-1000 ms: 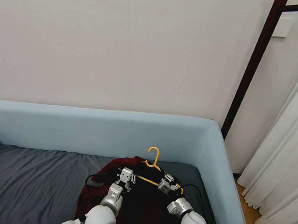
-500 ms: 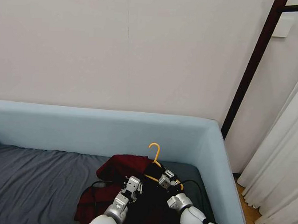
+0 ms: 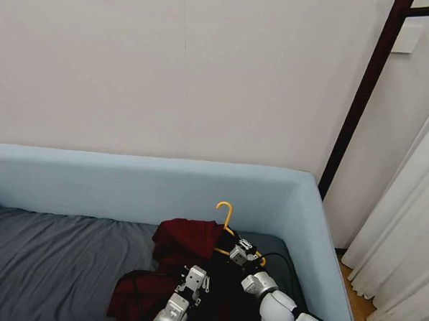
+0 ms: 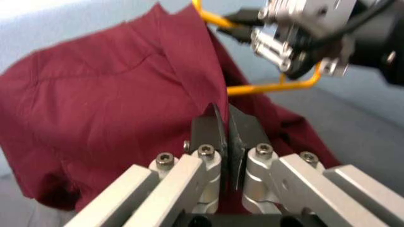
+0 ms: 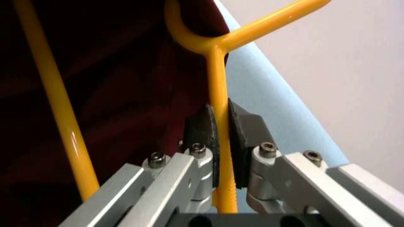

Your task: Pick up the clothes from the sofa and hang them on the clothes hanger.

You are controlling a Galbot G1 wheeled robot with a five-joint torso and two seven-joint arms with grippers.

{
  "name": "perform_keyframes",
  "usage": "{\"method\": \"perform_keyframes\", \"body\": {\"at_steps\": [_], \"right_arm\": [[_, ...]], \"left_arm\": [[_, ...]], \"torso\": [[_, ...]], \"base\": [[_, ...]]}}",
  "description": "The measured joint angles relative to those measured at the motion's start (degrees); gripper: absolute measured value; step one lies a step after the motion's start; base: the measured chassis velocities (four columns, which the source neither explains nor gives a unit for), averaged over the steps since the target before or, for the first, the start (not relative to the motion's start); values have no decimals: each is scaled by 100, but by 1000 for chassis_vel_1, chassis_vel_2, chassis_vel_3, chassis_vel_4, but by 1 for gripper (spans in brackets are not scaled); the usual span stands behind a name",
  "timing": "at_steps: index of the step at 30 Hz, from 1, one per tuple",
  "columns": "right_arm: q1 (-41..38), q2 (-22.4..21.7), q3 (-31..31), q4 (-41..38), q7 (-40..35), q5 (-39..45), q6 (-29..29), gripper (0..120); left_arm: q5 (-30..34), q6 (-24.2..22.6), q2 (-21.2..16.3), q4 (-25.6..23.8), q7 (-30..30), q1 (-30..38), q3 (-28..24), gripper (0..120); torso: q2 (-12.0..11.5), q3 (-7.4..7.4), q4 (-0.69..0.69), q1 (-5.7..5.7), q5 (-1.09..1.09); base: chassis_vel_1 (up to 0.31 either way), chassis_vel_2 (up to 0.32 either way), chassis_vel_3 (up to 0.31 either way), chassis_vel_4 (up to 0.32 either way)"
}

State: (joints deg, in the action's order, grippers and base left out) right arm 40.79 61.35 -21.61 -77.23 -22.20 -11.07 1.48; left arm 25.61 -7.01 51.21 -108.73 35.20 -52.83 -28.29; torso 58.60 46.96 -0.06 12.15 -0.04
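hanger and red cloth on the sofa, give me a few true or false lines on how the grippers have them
1. The right gripper is shut on the yellow hanger. True.
2. The left gripper is wide open. False: its fingers are shut, pinching the red cloth.
3. The hanger hangs from a rail. False: the right gripper holds it over the sofa.
4. Part of the hanger is hidden under the cloth. True.
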Motion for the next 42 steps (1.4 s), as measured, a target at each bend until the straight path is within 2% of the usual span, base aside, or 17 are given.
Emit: {"method": "perform_keyframes", "body": {"at_steps": [3,6,7,11,12,16,17,19,21,22,24,26,27,28,30,37,42], "right_arm": [[11,-13,2,-23,1,-15,46,5],[15,-19,15,-43,1,-40,91,5],[15,-19,15,-43,1,-40,91,5],[15,-43,70,-59,0,-77,178,5],[15,-43,70,-59,0,-77,178,5],[46,-105,147,-94,0,-107,266,5],[46,-105,147,-94,0,-107,266,5],[65,-124,176,-107,2,-128,300,5],[99,-152,216,-117,13,-179,375,5],[99,-152,216,-117,13,-179,375,5],[137,-174,245,-140,31,-236,455,5],[167,-186,261,-158,49,-349,555,5],[167,-186,261,-158,49,-349,555,5],[136,-171,232,-146,53,-395,593,5],[-4,-113,117,-65,77,-450,678,5],[-342,86,-141,195,87,-573,917,5],[-411,103,-200,219,89,-724,991,5]], "left_arm": [[-16,-198,81,36,107,-27,0,4],[-62,-458,51,-53,136,-35,25,18],[-62,-458,51,-53,136,-35,25,18],[-427,-602,-230,-214,135,-194,163,34],[-427,-602,-230,-214,135,-194,163,34],[-944,-374,-610,-427,-58,-697,550,55],[-944,-374,-610,-427,-58,-697,550,55],[-1137,-14,-743,-487,-266,-950,842,62],[-1369,629,-894,-512,-685,-1198,1460,72],[-1369,629,-894,-512,-685,-1198,1460,72],[-1403,1157,-1037,-499,-1120,-1187,1952,80],[-1225,1625,-1270,-336,-1663,-885,2313,90],[-1225,1625,-1270,-336,-1663,-885,2313,90],[-1084,1816,-1397,-253,-1971,-793,2490,94],[-693,2037,-1675,-87,-2715,-611,2743,99],[224,2312,-2202,588,-3749,105,2705,100],[667,2789,-2402,1718,-5286,1467,1726,100]], "torso": [[0,0,-1,0,0],[0,0,-2,0,-1],[0,0,-2,0,-1],[0,0,-1,0,-1],[0,0,-1,0,-1],[0,0,-1,0,-1],[0,0,-1,0,-1],[0,0,0,0,-2],[0,0,1,0,-1],[0,0,1,0,-1],[0,0,0,0,-1],[0,0,-4,0,-2],[0,0,-4,0,-2],[0,0,-7,0,-2],[0,0,0,0,-2],[0,0,3,0,-2],[0,0,-3,0,0]], "base": [[0,0,0,0],[0,0,0,0],[0,0,0,0],[0,0,0,0],[0,0,0,0],[0,0,0,0],[0,0,0,0],[0,0,0,0],[0,0,0,0],[0,0,0,0],[0,0,0,0],[0,0,0,0],[0,0,0,0],[0,0,0,0],[0,0,0,0],[0,0,0,0],[0,0,0,0]]}}
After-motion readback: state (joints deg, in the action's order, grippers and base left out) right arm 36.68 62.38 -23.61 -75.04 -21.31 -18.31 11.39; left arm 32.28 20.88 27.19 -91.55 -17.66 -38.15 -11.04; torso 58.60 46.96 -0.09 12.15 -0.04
